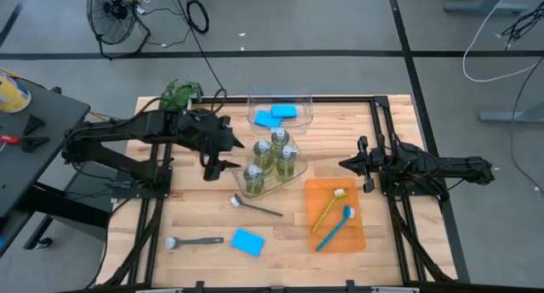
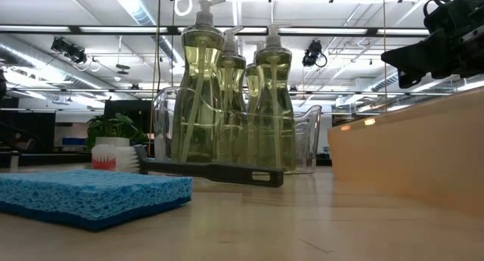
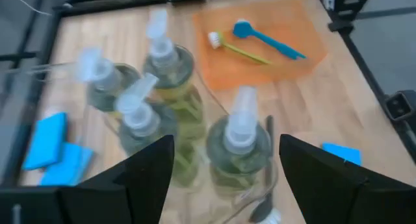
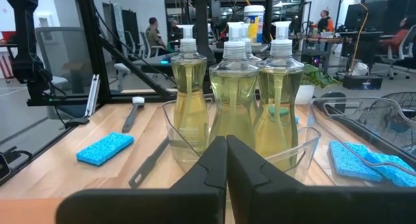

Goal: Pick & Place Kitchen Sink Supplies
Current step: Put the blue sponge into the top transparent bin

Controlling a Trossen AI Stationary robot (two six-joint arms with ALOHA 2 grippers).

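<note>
At the middle of the table, four pump bottles (image 1: 270, 161) of yellow-green liquid stand upright and close together inside a clear bin (image 1: 255, 189). The left gripper (image 1: 218, 165) hovers just left of the cluster with its fingers spread wide and nothing between them; its wrist view looks down on the nearest bottle (image 3: 239, 146) from above.

Two blue sponges (image 1: 275, 115) lie in a second clear bin (image 1: 302, 96) at the far side. A yellow-green brush (image 1: 328, 208) and a blue brush (image 1: 335, 227) rest side by side on the orange tray (image 1: 356, 236) to the right. Still loose on the bare wood are a dark grey brush (image 1: 257, 207) just near of the bottles, another grey brush (image 1: 194, 241) toward the near left corner, and a third blue sponge (image 1: 247, 241) beside it.

The right gripper (image 1: 346, 164) waits right of the bottles, its fingers pressed shut and empty.

The likeliest mishap is a toppled bottle: the open fingers hang close to the tall pump heads, so a sideways sweep or careless descent toward the loose brush could catch a nozzle and tip the tight group over. The brush's slim handle, lying flat, could also slip a poorly centred pinch.
</note>
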